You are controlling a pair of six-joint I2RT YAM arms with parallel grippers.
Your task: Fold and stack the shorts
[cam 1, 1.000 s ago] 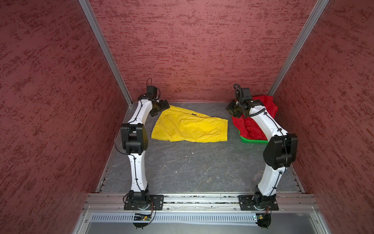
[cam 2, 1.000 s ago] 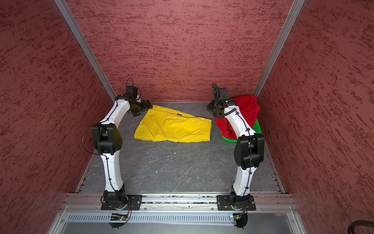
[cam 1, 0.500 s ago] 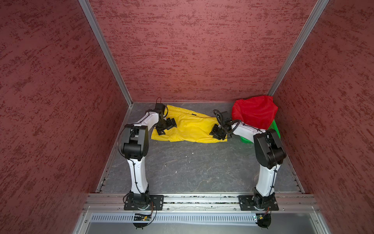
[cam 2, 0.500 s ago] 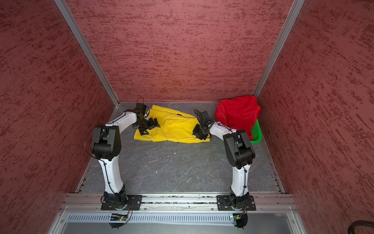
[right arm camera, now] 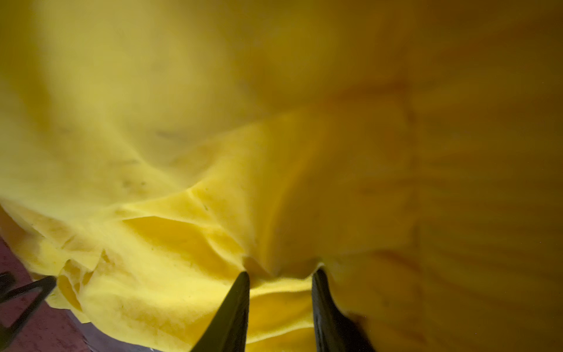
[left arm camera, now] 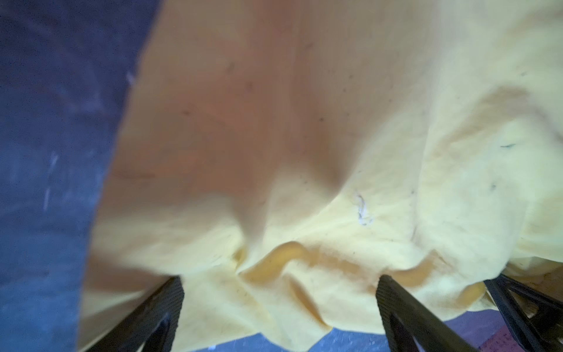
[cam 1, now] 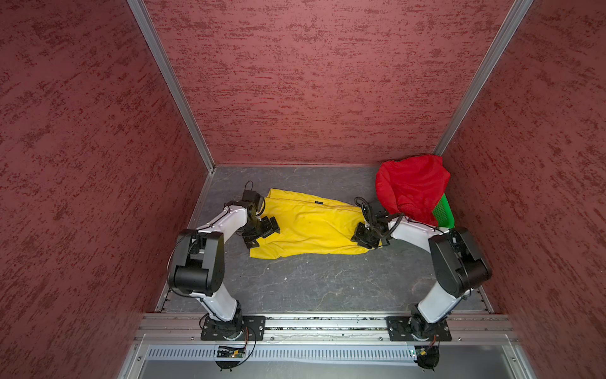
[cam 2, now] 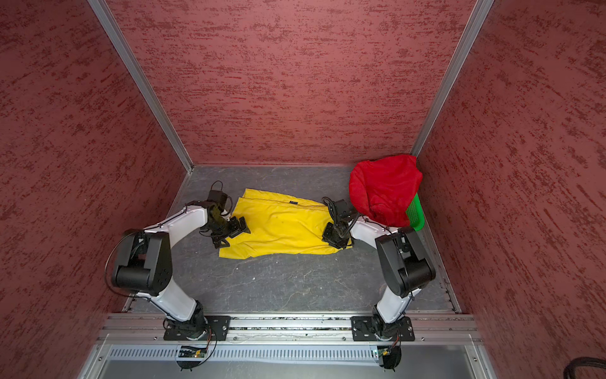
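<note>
Bench (cam 1: 311,285) inside red textured walls, both top views. The yellow shorts (cam 1: 311,226) (cam 2: 282,226) lie flat at mid-bench, long axis running side to side, with a small dark label (cam 1: 317,202) on the far edge. Which end is the waistband cannot be told.

The red shorts (cam 1: 410,187) hang over the green basket (cam 1: 444,213) in the far right corner. The right arm's forearm crosses in front of their lower edge.

The left gripper (cam 1: 262,234) (cam 2: 232,234) sits low at the left end of the yellow shorts and the right gripper (cam 1: 362,236) (cam 2: 333,238) at the right end.

The top views do not resolve the jaws; the wrist views do. In the left wrist view the left gripper (left arm camera: 280,286) has its jaws spread wide over a rippled edge of the cloth, nothing clamped. In the right wrist view the right gripper (right arm camera: 280,279) has its jaws part open around a pucker of yellow cloth, not clamped, with folds radiating from them.
</note>
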